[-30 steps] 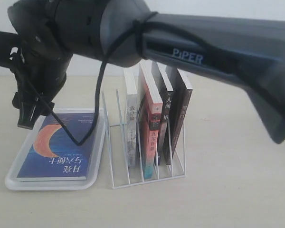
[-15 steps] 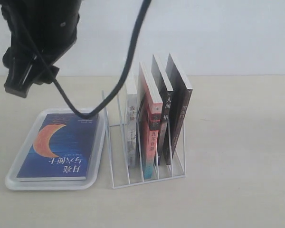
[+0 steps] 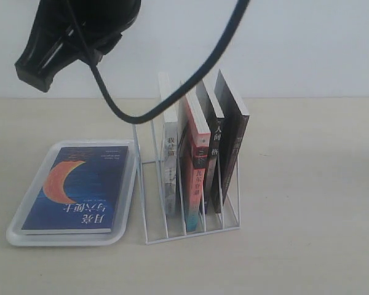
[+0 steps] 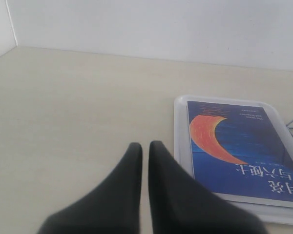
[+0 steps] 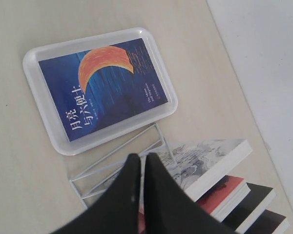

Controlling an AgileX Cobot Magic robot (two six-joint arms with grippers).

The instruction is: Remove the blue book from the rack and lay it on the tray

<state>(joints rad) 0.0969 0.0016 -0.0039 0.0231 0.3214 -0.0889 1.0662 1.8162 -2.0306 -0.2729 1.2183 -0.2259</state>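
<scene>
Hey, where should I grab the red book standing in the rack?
Pinch the red book by its top edge, coming from above. It stands nearly upright in the rack with the white book and a black book close on either side, so probably only the top is free.

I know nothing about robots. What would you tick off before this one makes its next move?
1. The blue book lies flat, cover up, inside the rim of the tray: ok.
2. The left gripper is shut and empty, over bare table beside the tray: ok.
3. The right gripper is shut and empty, raised above the rack: ok.
4. The four other books stand in the rack's slots, leaning slightly: ok.
5. The black cable hangs clear of the rack and books: cannot tell, because it crosses in front of them in the exterior view.
</scene>
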